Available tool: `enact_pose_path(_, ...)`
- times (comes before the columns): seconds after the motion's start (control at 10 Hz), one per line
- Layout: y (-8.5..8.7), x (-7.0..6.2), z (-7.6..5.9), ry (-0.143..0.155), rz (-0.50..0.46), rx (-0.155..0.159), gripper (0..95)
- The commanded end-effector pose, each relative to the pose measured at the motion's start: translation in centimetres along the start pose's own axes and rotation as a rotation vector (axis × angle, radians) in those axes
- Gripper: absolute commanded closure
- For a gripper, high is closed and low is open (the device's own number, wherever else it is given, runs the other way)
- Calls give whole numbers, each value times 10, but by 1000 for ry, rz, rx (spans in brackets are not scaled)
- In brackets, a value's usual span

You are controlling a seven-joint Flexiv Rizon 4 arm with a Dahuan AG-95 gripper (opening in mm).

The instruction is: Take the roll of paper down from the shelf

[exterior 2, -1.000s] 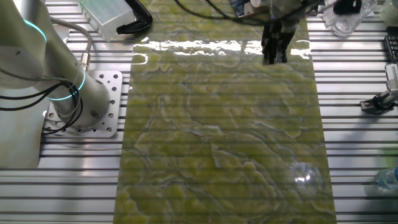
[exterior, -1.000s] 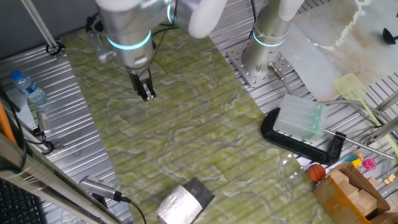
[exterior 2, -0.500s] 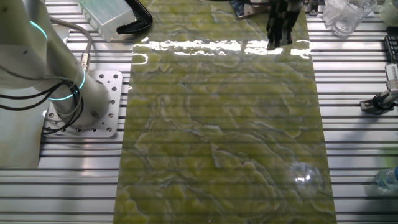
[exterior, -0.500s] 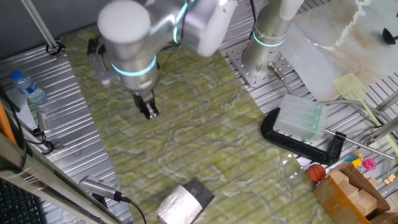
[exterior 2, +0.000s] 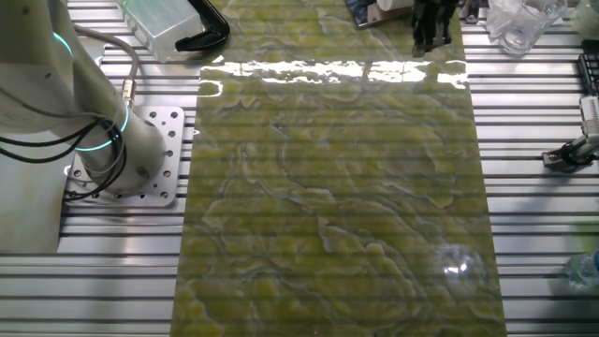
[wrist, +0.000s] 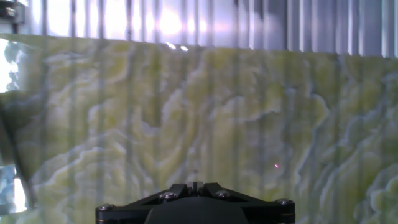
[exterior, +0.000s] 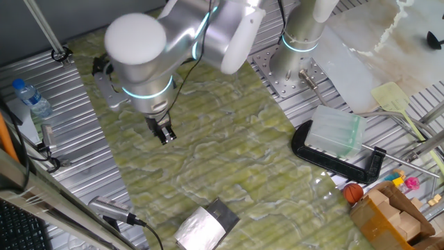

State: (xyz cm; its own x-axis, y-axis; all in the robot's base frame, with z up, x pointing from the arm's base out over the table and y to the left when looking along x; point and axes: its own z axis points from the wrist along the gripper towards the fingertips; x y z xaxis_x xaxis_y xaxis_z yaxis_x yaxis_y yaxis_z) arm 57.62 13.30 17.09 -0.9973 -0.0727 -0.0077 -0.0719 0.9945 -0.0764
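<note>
Hanging over the green marbled mat, upper-left of centre in one fixed view, the gripper carries nothing. The fingers are small and dark at this range, but they're together. Hand view shows mat w/ slatted bench beyond it, and part of a dark, shiny-edged object at the left edge.

The roll of paper is at the bottom edge of that fixed view, a bit left of centre, well apart from the gripper. It lies touching the shelf, the dark grey slab on its upper-right side. Can't tell how much of the roll is carried by the slab.

Risks, as I judge them:
- Target isn't in the hand view, so a misjudged approach line could land the fingers on the shelf instead of the paper.
- Roll is soft; too hard a squeeze dents it, too light and it slips out.
- Round body: a nudge from one finger before closing could send it rolling off the slab twd the mat edge.
- Shelf looks loose, shiny metal on a smooth mat; a scrape prob. drags it along w/ the roll.
- Grey handled tool lies at lower left, near the roll; a wide swing could catch it.
</note>
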Motion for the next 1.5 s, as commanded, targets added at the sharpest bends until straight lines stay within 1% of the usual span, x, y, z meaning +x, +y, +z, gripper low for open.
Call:
enact_pose_path(0.1,-2,2,0,9,-41,-4,950)
enact_pose_path(0.9,-1,0,2,1,-10,-3,950)
enact_pose_path(1.1,-1,-1,5,5,-11,-2,950)
enact_pose_path(1.3,-2,-2,8,3,-8,-5,950)
enact_pose_path(1.5,-2,-3,9,4,1,-5,950)
